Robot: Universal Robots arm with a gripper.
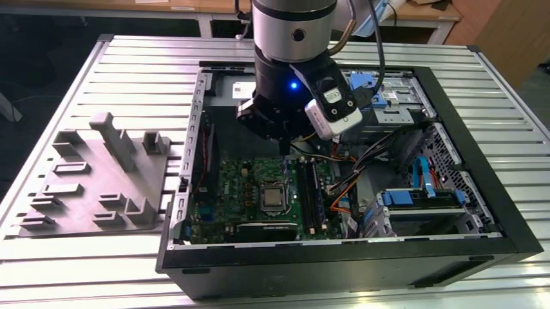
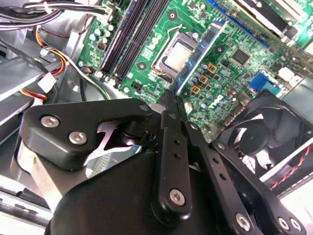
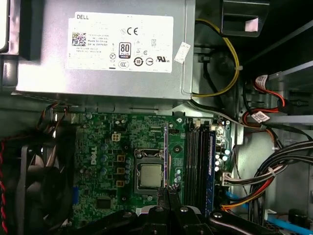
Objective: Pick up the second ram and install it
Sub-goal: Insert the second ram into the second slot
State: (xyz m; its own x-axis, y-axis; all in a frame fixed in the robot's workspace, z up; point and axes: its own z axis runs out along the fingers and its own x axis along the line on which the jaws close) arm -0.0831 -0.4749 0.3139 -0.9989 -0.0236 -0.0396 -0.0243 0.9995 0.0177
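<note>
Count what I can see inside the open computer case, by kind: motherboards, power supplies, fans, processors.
Motherboard: 1
Power supply: 1
Fan: 1
Processor: 1
Total: 4

Inside the case: a silver power supply with a white label sits right against the edge of the green motherboard. The CPU is in its socket about mid-board. There's a black fan on one side of it with a red wire alongside, and long black memory slots on the other. Past the slots is a bundle of black, white and orange cables, and a yellow cable loops beside the supply. The gripper hangs over the board just beside the CPU, fingers closed on a thin RAM stick.
</note>
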